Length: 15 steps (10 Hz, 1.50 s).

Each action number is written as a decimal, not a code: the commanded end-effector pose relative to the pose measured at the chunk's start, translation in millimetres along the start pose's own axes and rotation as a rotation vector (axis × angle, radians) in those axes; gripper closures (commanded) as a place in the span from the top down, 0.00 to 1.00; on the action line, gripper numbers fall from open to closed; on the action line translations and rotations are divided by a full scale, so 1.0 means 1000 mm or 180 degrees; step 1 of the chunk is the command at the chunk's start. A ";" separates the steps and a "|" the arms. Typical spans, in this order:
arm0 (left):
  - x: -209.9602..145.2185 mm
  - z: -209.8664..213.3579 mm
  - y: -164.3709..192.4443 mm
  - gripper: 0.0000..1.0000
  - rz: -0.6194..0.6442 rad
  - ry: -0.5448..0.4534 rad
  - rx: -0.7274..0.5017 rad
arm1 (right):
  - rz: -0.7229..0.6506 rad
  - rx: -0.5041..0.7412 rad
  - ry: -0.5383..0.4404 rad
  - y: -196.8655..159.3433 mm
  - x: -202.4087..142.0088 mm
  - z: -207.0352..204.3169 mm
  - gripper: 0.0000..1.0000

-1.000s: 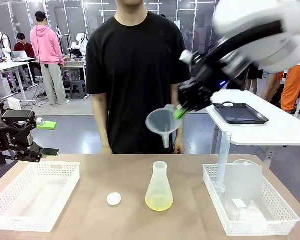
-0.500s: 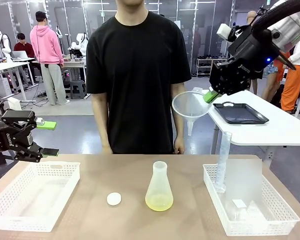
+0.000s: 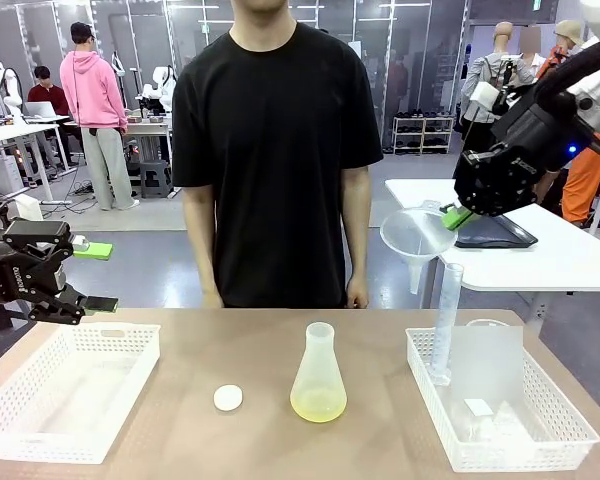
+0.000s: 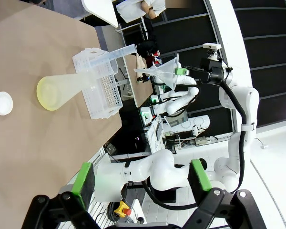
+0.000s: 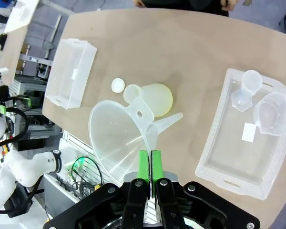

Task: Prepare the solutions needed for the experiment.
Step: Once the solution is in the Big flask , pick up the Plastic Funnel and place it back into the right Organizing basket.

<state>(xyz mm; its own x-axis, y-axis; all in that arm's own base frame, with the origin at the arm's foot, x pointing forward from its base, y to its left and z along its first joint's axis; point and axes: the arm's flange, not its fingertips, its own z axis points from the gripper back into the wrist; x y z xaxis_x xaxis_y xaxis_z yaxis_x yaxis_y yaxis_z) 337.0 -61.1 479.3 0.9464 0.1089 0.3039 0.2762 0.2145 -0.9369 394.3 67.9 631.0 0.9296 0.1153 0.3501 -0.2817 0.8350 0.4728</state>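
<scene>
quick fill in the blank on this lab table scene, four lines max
1. The right gripper is shut on a clear ____.
2. The pale yellow-green liquid sits in the bottom of the conical ____.
3. The left gripper stands ____, holding nothing.
4. In the front view, the graduated cylinder stands in the basket on the picture's ____.

Missing words: funnel; flask; open; right.

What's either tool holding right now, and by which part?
Right tool grips the clear funnel by its rim edge; left tool is open, holding nothing.
</scene>
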 end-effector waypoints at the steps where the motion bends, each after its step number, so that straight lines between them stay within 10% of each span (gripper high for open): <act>1: 0.002 -0.002 -0.002 1.00 0.0008 -0.0031 -0.0092 | 0.0106 -0.0002 -0.0008 0.016 0.007 -0.001 0.00; 7: 0.002 -0.002 -0.002 1.00 0.0008 -0.0031 -0.0092 | 0.0112 0.0009 -0.0001 0.016 0.004 0.000 0.04; 15: 0.002 -0.002 -0.002 1.00 0.0008 -0.0031 -0.0092 | -0.1756 -0.1180 0.0438 -0.107 -0.071 -0.061 0.04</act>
<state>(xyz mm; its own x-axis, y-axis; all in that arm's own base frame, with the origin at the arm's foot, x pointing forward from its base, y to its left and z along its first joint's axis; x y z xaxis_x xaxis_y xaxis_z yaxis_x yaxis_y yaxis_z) 337.0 -61.1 479.3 0.9464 0.1088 0.3041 0.2763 0.2146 -0.9368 368.6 -6.7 509.8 0.9660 -0.2546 0.0441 0.2338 0.9340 0.2702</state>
